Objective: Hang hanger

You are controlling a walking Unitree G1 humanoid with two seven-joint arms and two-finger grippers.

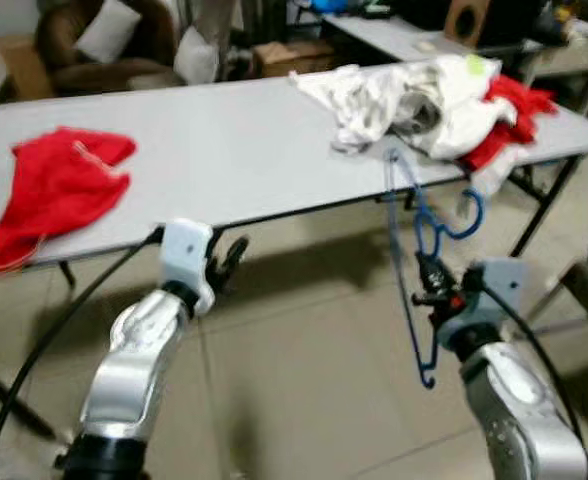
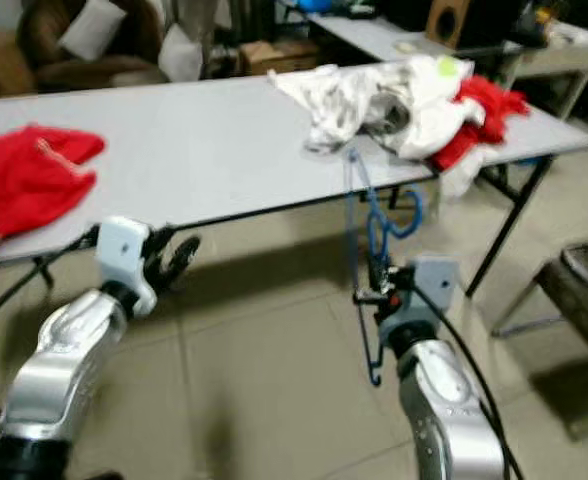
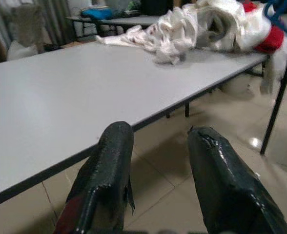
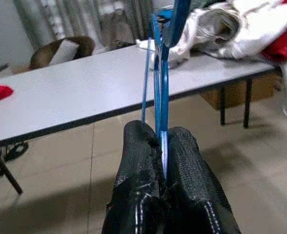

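Observation:
A blue wire hanger (image 1: 414, 240) is held on its side in front of the long grey table (image 1: 224, 150), its hook near the table's front edge. My right gripper (image 1: 432, 283) is shut on the hanger, and the right wrist view shows both black fingers (image 4: 141, 156) pinching the blue wire (image 4: 161, 97). On the left, my left gripper (image 1: 226, 262) is open and holds nothing, just below the table's front edge (image 3: 85, 156). A pile of white and red clothes (image 1: 424, 95) lies on the table's right end, behind the hanger.
A red garment (image 1: 59, 185) lies on the table's left end. Black folding table legs (image 1: 542, 205) stand at the right. A second table (image 1: 404, 35), a brown armchair (image 1: 94, 45) and boxes are at the back. Tiled floor (image 1: 304, 380) spreads below.

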